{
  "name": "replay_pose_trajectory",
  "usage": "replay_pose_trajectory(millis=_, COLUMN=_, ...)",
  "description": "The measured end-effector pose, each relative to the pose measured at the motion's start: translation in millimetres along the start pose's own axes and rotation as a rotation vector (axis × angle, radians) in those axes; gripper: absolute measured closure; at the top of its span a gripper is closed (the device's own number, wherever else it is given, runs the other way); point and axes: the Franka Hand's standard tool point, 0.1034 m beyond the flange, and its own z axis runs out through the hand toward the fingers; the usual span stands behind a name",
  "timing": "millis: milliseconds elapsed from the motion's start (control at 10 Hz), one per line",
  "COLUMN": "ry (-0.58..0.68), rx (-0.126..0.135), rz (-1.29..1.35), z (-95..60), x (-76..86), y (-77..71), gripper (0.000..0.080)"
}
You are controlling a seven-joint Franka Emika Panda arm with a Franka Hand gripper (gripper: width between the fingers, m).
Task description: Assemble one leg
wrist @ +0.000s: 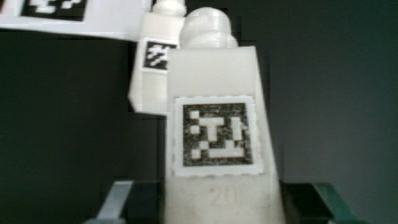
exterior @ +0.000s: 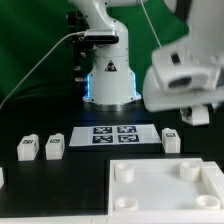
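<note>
Gripper (exterior: pixel 197 114) is upper right in the exterior view, well above the table (exterior: pixel 60 100), clamped on the leg (wrist: pixel 222 130). In the wrist view the leg stands btwn the fingers (wrist: pixel 119 203), tag facing the cam. Other legs (exterior: pixel 27 148) (exterior: pixel 54 147) sit lower left on the table, one more (exterior: pixel 170 139) just right of the marker board (exterior: pixel 113 135). Large white square piece (exterior: pixel 165 190) is at lower right.

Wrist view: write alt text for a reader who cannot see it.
A white leg with a black-and-white square tag on its face fills the centre, held between the grey jaws. Beyond it, on the black table, are a second leg and a corner of the marker board.
</note>
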Motion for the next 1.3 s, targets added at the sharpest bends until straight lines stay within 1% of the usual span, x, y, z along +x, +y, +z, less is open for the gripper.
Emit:
replay_pose_trajectory(millis=100, ry=0.125, rx=-0.005, rz=0.002, z=-26.4, x=-1.3, y=0.8, gripper=0.0508)
replay_pose_trajectory(millis=200, ry=0.243, rx=-0.007, rz=0.001, z=-22.2, x=0.9, y=0.2, gripper=0.0508)
replay_pose_trajectory(millis=300, ry=0.310, rx=-0.009, rz=0.001, z=-17.9, x=1.0, y=1.5, gripper=0.0508)
replay_pose_trajectory(millis=400, ry=0.417, rx=-0.010, rz=-0.002, z=-23.6, x=4.8, y=1.6, gripper=0.0508)
replay_pose_trajectory(millis=500, ry=0.494, rx=-0.011, rz=-0.005, z=-24.6, x=5.5, y=2.1, gripper=0.0508)
replay_pose_trajectory(millis=600, ry=0.587, rx=-0.025, rz=-0.051, z=-36.4, x=6.9, y=9.3, gripper=0.0508)
replay_pose_trajectory(millis=700, ry=0.668, rx=-0.040, rz=-0.066, z=-80.6, x=9.6, y=28.9, gripper=0.0508)
replay_pose_trajectory(millis=800, ry=0.776, rx=-0.045, rz=-0.059, z=-116.1, x=21.5, y=36.1, gripper=0.0508)
replay_pose_trajectory(millis=900, ry=0.899, rx=-0.047, rz=-0.063, z=-131.9, x=32.5, y=37.9, gripper=0.0508)
replay_pose_trajectory(millis=1000, ry=0.999, rx=-0.063, rz=-0.078, z=-138.6, x=34.5, y=40.2, gripper=0.0508)
replay_pose_trajectory(millis=1100, ry=1.063, rx=-0.057, rz=-0.073, z=-135.5, x=33.5, y=40.7, gripper=0.0508)
replay_pose_trajectory(millis=1200, ry=1.172, rx=-0.057, rz=-0.076, z=-138.5, x=33.4, y=41.4, gripper=0.0508)
replay_pose_trajectory(millis=1300, ry=1.239, rx=-0.055, rz=-0.076, z=-135.6, x=33.6, y=42.7, gripper=0.0508)
